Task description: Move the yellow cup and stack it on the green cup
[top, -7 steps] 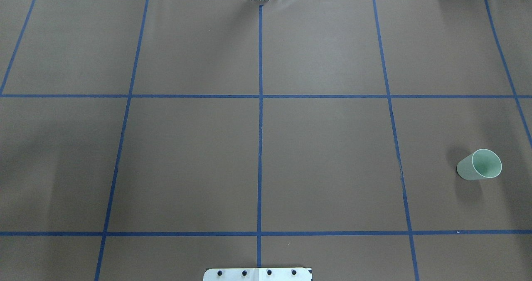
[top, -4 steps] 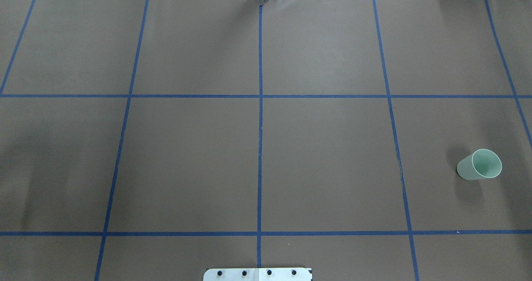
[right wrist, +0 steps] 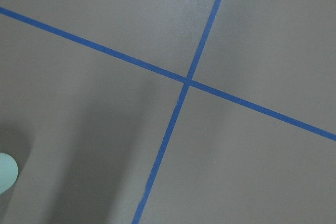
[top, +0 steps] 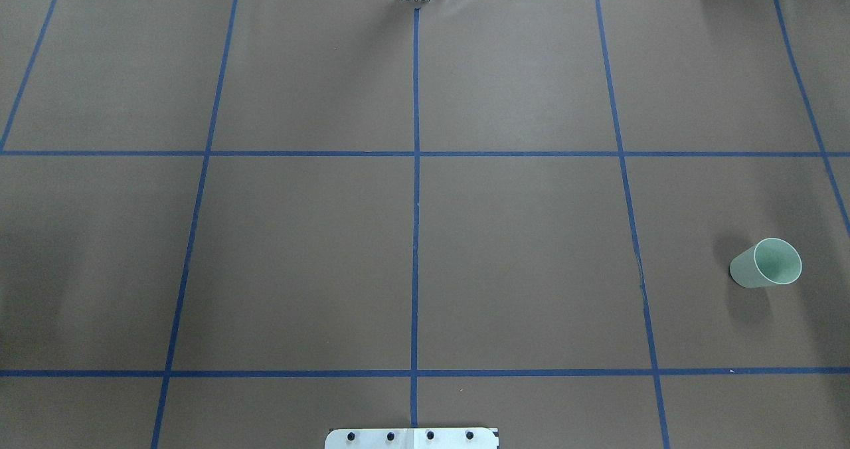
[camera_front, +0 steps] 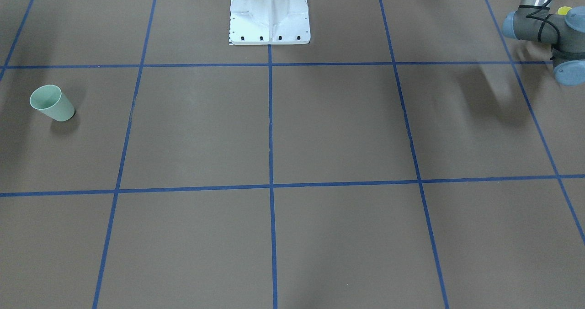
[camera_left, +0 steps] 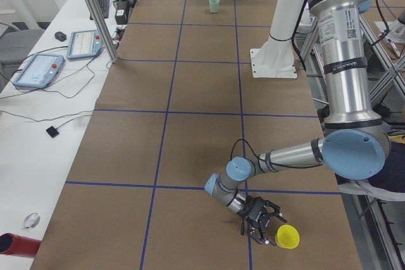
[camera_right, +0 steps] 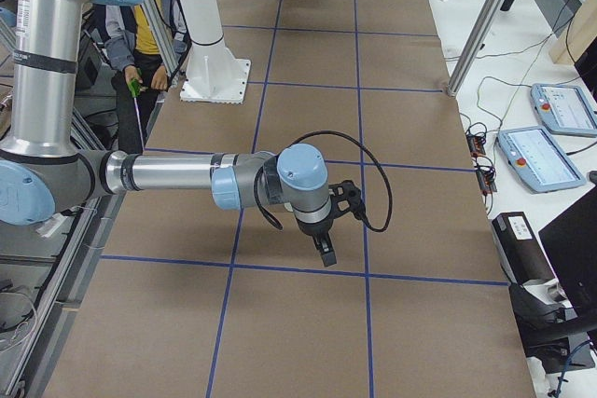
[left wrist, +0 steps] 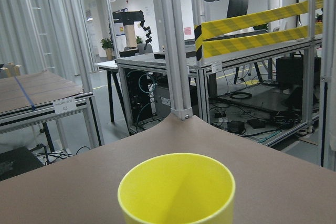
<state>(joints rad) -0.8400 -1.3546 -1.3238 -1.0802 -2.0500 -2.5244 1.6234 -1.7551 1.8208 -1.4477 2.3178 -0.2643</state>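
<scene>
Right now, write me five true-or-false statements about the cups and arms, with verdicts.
1. The green cup stands upright on the table. True.
2. The yellow cup is stacked on the green cup. False: they sit at opposite ends of the table.
3. The left pincer is close to the yellow cup. True.
4. The overhead view shows both cups. False: only the green one.
5. The right pincer holds the green cup. False: it hangs over bare table, and the cup stands alone.
</scene>
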